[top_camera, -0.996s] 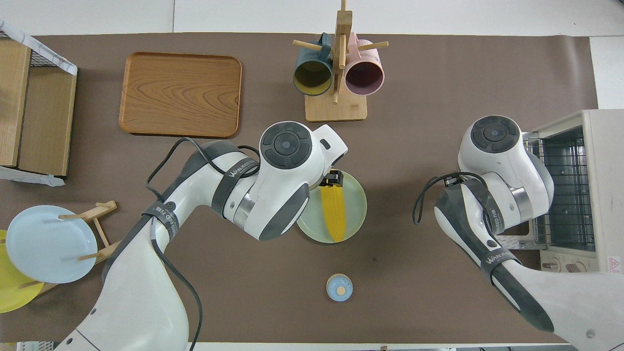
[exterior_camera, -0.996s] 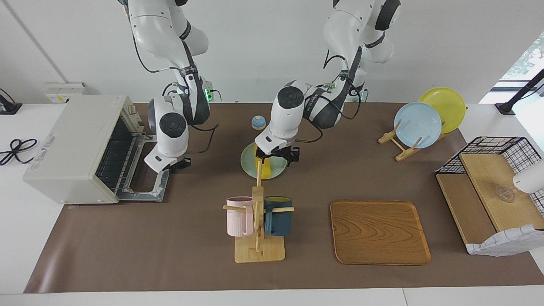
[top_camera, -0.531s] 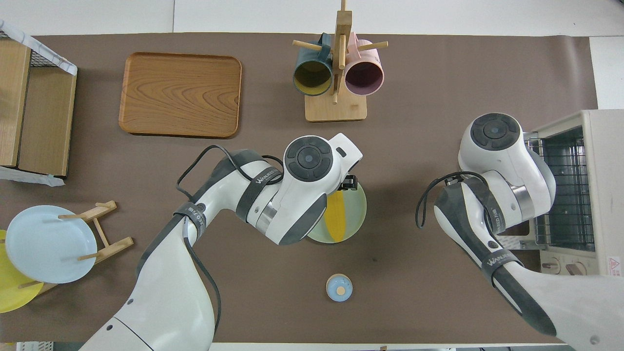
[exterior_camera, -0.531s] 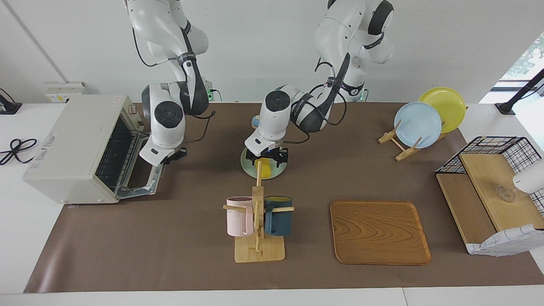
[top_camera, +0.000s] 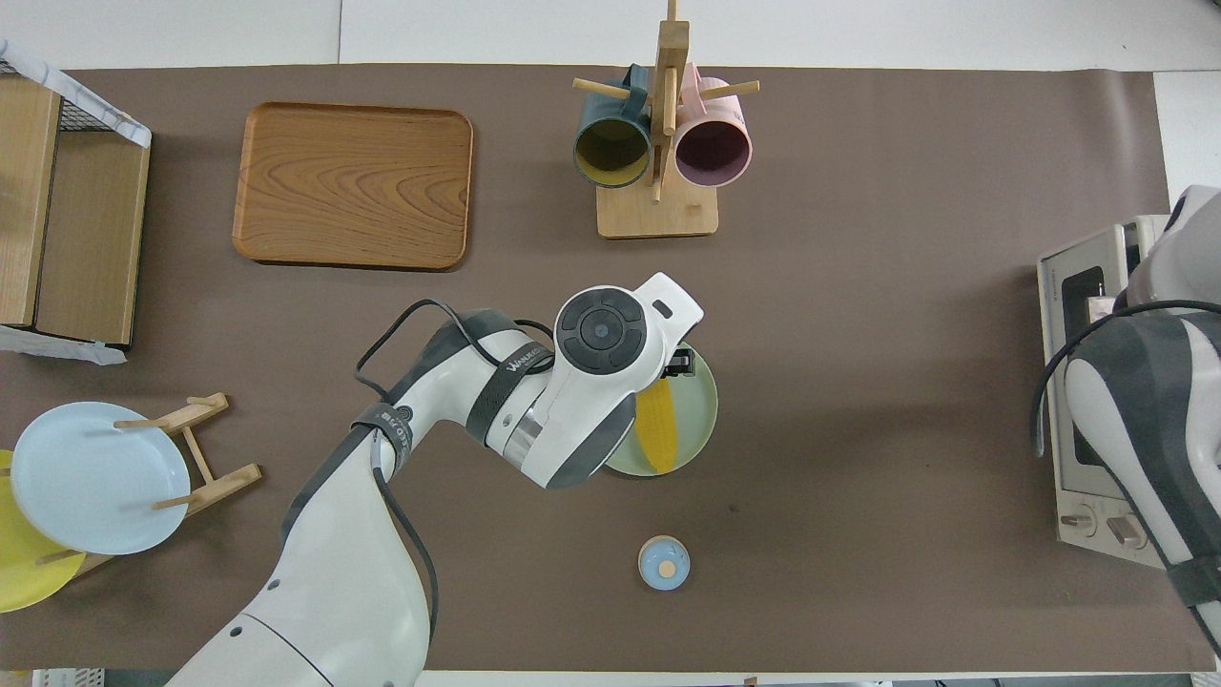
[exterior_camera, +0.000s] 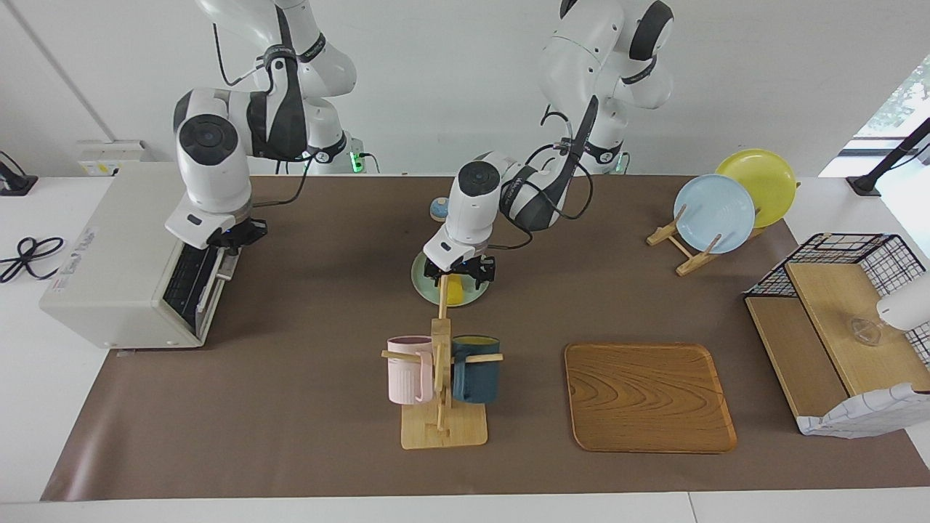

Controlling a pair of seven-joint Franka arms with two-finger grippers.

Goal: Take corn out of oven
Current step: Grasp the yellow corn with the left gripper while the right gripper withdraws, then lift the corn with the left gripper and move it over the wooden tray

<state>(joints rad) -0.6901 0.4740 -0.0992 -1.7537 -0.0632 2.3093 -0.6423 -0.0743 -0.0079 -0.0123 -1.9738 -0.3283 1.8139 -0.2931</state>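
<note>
The yellow corn (exterior_camera: 455, 292) lies on a pale green plate (exterior_camera: 421, 283) at the middle of the table, outside the oven; it also shows in the overhead view (top_camera: 658, 434). My left gripper (exterior_camera: 461, 274) is low over the end of the corn farther from the robots, open, with a finger on either side. The off-white oven (exterior_camera: 109, 247) stands at the right arm's end of the table, its dark glass door swung up almost shut. My right gripper (exterior_camera: 225, 238) is at the door's top edge. In the overhead view the arm hides it.
A wooden mug rack (exterior_camera: 442, 363) with a pink and a dark blue mug stands farther from the robots than the plate. A wooden tray (exterior_camera: 649, 397), a plate stand (exterior_camera: 716, 213) with blue and yellow plates, a wire shelf (exterior_camera: 835, 327) and a small blue dish (exterior_camera: 438, 209) are also on the table.
My right gripper rose with the oven door and swung it from lying open to almost shut. My left gripper shifted a little over the corn's end and came down lower.
</note>
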